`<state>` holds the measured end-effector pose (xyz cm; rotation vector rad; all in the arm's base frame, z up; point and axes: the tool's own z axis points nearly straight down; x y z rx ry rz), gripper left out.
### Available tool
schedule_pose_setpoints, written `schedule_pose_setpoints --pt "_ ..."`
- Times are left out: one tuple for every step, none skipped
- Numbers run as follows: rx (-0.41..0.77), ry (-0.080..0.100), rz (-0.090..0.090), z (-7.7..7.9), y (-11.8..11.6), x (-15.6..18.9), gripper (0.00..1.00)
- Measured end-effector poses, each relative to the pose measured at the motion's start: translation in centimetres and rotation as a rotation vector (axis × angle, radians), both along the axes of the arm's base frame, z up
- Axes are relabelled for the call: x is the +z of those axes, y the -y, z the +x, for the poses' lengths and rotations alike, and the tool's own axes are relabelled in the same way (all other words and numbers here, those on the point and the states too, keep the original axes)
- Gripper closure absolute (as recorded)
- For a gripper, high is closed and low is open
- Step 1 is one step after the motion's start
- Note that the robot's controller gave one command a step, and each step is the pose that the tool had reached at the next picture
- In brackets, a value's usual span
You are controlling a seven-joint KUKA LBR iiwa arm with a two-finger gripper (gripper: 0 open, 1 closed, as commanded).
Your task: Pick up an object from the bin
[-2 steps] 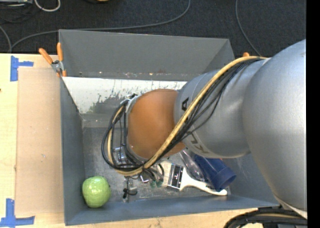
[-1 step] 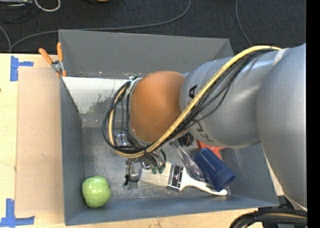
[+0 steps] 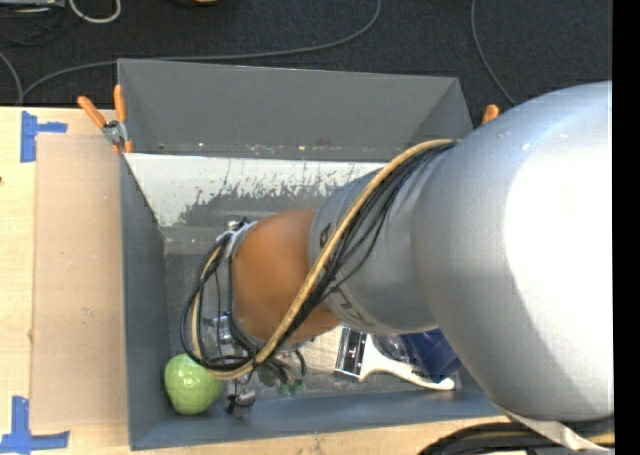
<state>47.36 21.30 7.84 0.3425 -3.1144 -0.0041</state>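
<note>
My gripper (image 3: 237, 398) is low in the bin's near left corner, mostly hidden under the orange wrist cover and its cables. A round green apple-like ball (image 3: 190, 385) lies on the bin floor just to its left, touching or almost touching it. To the right of the gripper lies a white-handled tool (image 3: 405, 371) with a black-and-white label, partly under the arm. A blue thing (image 3: 437, 353) lies behind the white handle, mostly covered by the arm.
The big grey arm covers the right half of the bin and whatever lies beneath it. The near bin wall runs close in front of the gripper and the left wall stands just beyond the green ball. The far sloped wall is bare.
</note>
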Motion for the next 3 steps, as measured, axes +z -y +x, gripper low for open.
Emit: schedule_pose_setpoints --pt "0.076 0.017 0.009 1.2 -0.3 0.5 0.00" --pt "0.098 0.006 0.002 0.9 -0.6 -0.9 1.00" --pt "0.097 0.006 0.002 0.9 -0.6 -0.9 1.00"
